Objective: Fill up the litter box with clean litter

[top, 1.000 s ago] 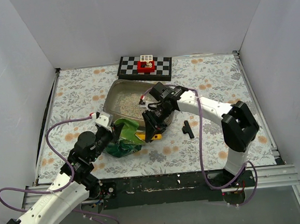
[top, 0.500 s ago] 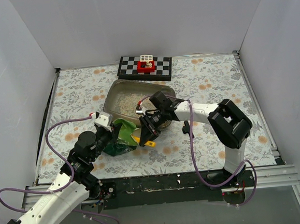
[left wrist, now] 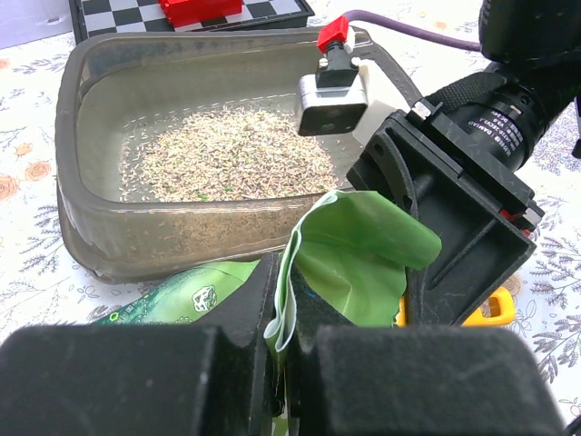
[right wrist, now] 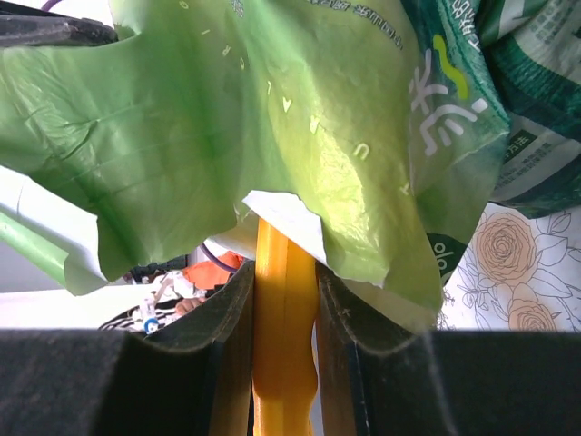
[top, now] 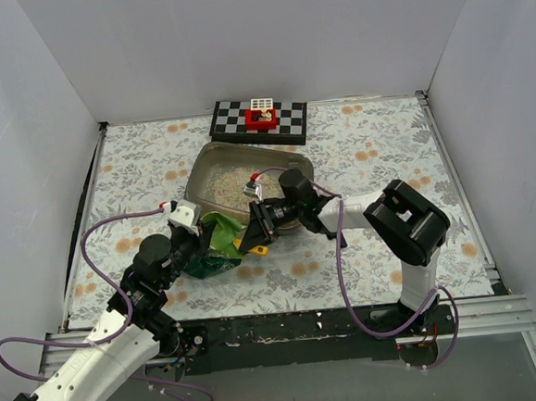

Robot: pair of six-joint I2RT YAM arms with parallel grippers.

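Observation:
The grey-brown litter box (top: 295, 164) sits mid-table with a thin layer of pale litter (top: 231, 182) on its floor; both also show in the left wrist view, box wall (left wrist: 68, 118) and litter (left wrist: 222, 154). A green bag (top: 218, 246) lies at the box's near side. My left gripper (top: 197, 238) is shut on the bag's folded edge (left wrist: 289, 282). My right gripper (top: 256, 231) is shut on the yellow-orange scoop (right wrist: 284, 327), whose head goes into the bag's mouth (right wrist: 272, 118) and is hidden there.
A black-and-white checkered board (top: 258, 120) with a red and white piece (top: 261, 114) stands behind the box. A small black part (top: 335, 229) lies on the floral cloth right of the box. White walls enclose the table.
My right gripper has moved a little left and turned with the scoop, staying by the bag's mouth. The left gripper keeps its hold on the bag.

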